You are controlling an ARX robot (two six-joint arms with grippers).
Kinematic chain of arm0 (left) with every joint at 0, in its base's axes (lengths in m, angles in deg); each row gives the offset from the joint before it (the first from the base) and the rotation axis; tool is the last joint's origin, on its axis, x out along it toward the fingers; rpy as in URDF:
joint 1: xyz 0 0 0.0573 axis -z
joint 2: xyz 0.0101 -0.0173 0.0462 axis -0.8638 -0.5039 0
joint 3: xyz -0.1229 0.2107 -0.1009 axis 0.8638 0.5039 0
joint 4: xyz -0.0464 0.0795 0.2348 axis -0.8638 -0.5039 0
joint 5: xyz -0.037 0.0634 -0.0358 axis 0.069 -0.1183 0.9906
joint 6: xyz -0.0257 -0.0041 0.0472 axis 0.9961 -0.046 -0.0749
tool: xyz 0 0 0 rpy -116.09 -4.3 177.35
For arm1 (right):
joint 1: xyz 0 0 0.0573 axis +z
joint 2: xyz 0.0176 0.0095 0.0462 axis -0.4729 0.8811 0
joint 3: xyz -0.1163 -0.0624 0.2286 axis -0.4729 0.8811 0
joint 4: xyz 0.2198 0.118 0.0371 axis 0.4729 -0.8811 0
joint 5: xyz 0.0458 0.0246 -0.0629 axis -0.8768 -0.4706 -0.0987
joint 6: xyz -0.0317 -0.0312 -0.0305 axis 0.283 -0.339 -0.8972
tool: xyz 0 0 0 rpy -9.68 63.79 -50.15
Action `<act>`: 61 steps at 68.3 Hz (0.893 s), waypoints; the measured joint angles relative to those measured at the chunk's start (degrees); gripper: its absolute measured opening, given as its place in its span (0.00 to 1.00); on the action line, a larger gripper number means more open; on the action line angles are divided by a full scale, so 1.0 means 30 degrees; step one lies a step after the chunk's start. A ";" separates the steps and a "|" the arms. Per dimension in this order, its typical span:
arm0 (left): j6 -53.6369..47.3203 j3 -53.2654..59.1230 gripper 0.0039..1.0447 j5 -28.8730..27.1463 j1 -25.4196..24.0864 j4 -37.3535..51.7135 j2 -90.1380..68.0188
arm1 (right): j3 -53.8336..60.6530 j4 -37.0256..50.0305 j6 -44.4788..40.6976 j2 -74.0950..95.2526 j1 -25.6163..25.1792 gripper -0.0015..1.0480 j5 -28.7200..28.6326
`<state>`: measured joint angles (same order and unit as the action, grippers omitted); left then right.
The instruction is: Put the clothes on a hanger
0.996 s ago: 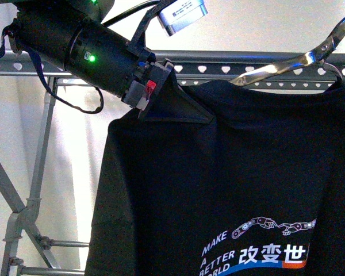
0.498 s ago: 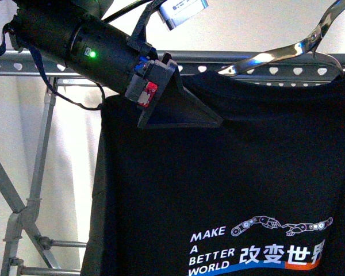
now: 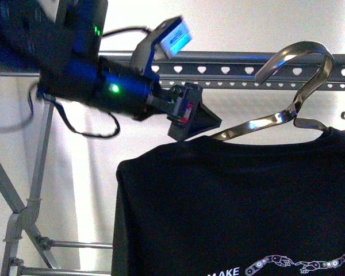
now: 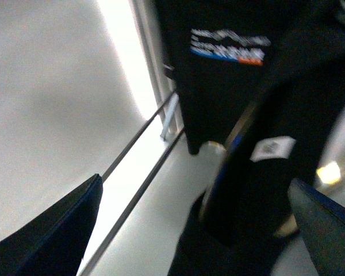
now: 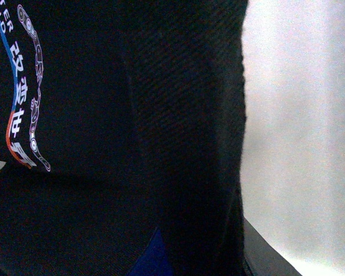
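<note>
The clothes (image 3: pixel 230 201), a black T-shirt with white print at the lower edge, hang on a shiny chrome wire frame (image 3: pixel 259 123). Its hook (image 3: pixel 302 57) curves up in front of the hanger (image 3: pixel 230 69), the grey rail with heart-shaped holes; I cannot tell if the hook rests on it. My left gripper (image 3: pixel 210 122) is open just above the shirt's left shoulder, apart from the cloth. In the left wrist view the left gripper (image 4: pixel 194 183) has spread fingers, with the shirt (image 4: pixel 230 86) beyond them. In the right wrist view black cloth (image 5: pixel 132 144) fills the frame, and my right gripper (image 5: pixel 201 253) is shut on it.
The rack's grey crossed legs (image 3: pixel 23 213) and low cross rods (image 3: pixel 75 244) stand at the left, before a white wall. The left arm's black body (image 3: pixel 75 75) and its cable cover part of the rail. Thin rods (image 4: pixel 138 138) run over a pale floor in the left wrist view.
My left gripper has come off the shirt's shoulder and now sits open above it. The shirt hangs lower and further right, and the chrome hook has come down to the rail.
</note>
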<state>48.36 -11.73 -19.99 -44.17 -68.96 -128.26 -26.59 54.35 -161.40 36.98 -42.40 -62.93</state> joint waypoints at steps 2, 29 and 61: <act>0.2769 0.0809 0.94 -0.0896 -0.0066 0.2841 -0.0189 | 0.0000 0.0000 0.0051 -0.0007 -0.0044 0.10 -0.0051; 1.1978 0.3818 0.94 -0.6477 -0.1413 1.4528 0.3912 | -0.0131 -0.0255 0.2426 -0.0474 -0.1217 0.10 -0.0073; 0.8196 1.1839 0.53 -1.4950 -0.2412 0.6375 1.0637 | 0.0117 -0.0583 0.6200 -0.1698 -0.2404 0.10 0.2033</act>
<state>72.95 23.79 -64.84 -51.40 -49.83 -96.35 -26.24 52.60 -142.80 31.89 -49.61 -56.83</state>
